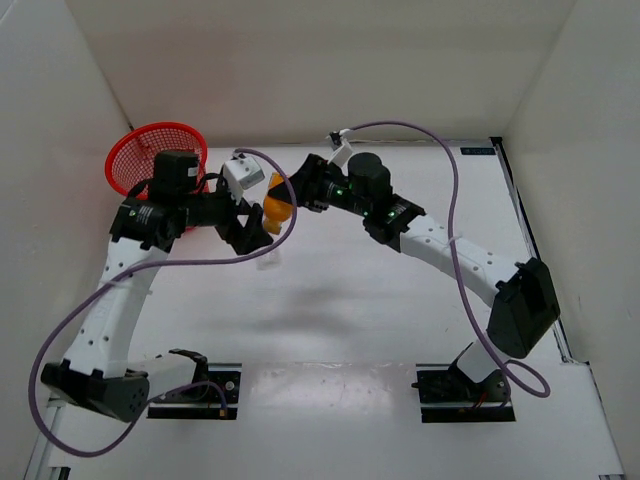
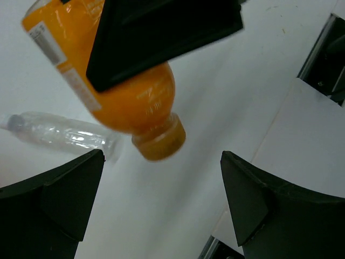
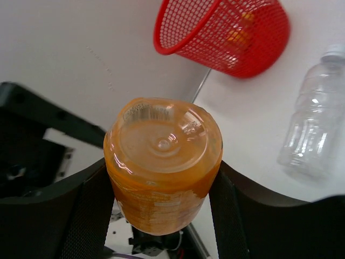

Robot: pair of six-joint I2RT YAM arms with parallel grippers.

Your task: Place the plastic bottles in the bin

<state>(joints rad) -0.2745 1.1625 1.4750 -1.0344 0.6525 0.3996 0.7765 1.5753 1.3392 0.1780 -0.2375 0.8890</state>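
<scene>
The orange bottle (image 3: 164, 178) is up off the table (image 1: 350, 320), pinched across its body by the right gripper (image 3: 161, 216). The two black fingers press on either side of it, with the flat base turned back toward the wrist and the cap pointing away. It hangs over the far left part of the table, a little to the right of the basket.

The left gripper (image 2: 161, 183) sits just beside the bottle, cap end nearest it. Its jaws are spread wide with nothing between them.

Under the two grippers a clear bottle (image 2: 64, 135) lies on its side on the bare table top, apart from the orange one and untouched by either arm.

The red mesh basket (image 3: 259, 48) stands in the far left corner of the table, close against the left arm's wrist. Through the mesh I can see an orange-yellow thing (image 3: 240, 32) lying inside, too small to make out properly.
</scene>
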